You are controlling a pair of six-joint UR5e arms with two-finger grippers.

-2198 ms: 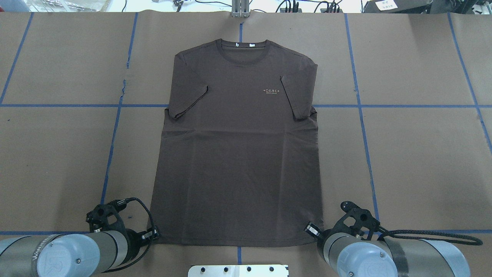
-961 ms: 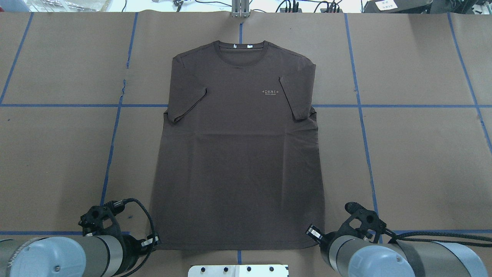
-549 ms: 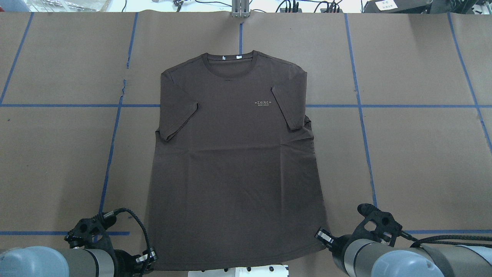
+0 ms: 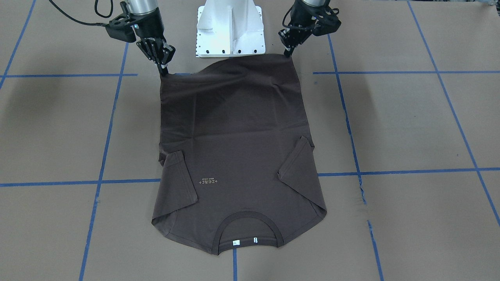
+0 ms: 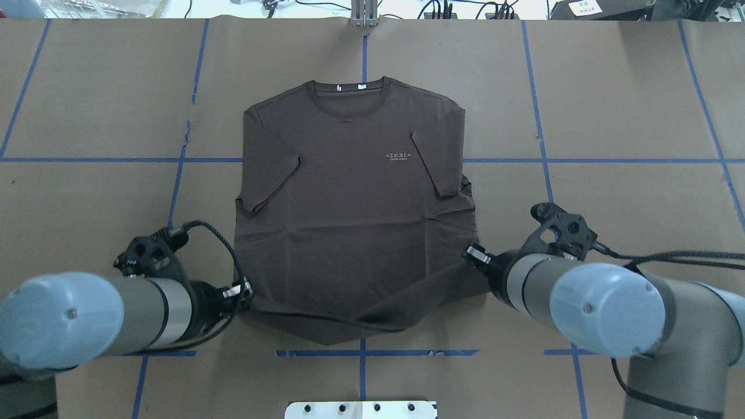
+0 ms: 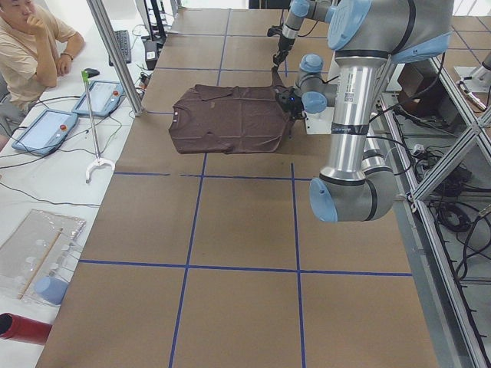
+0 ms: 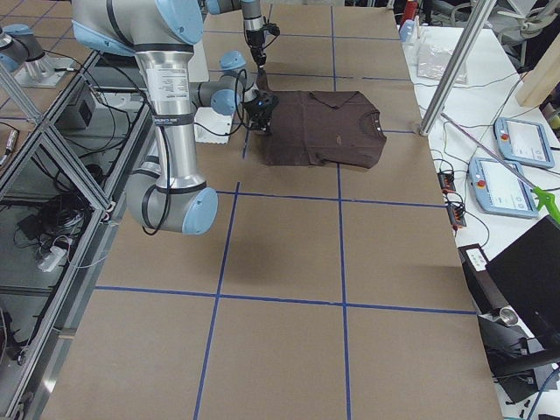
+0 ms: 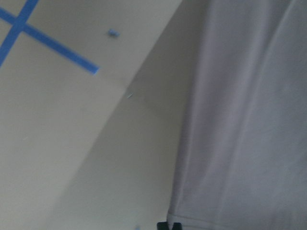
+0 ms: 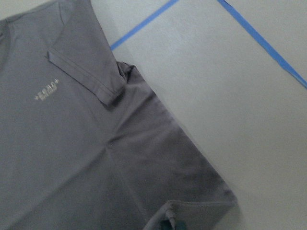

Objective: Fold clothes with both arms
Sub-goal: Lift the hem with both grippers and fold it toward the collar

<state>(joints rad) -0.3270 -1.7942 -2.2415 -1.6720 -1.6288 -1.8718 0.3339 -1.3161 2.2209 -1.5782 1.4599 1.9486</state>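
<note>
Dark brown short-sleeved cotton T-shirt [image 5: 355, 203] noted face up on the brown paper-covered table [image 5: 628, 105], between the two arms. Ribbed round collar [image 5: 348, 99] at the far end, hem at the near end. Both short sleeves are seen folded inward onto the chest, either side of the small pale lettering [image 5: 398, 156].

Left claw [image 5: 243, 290] is clamped on the near left hem corner. Right claw [image 5: 472, 255] is clamped on the near right hem corner. In each wrist view a black fingertip is seen pinching the cloth at the bottom edge. Both corners are held raised off the table. The hem between them sags in a shallow curve above the blue tape line [image 5: 361, 352].

Long axis of the garment runs near to far, straight away from both claws, with the collar well apart from them. Right claw sits slightly farther along that axis than the left, so the hem line is a little skewed.

Judged step: hem to be carried toward the collar for a crosswise fold. Matched travel of both claws is judged necessary. Otherwise the fold edge is likely to land askew.
</note>
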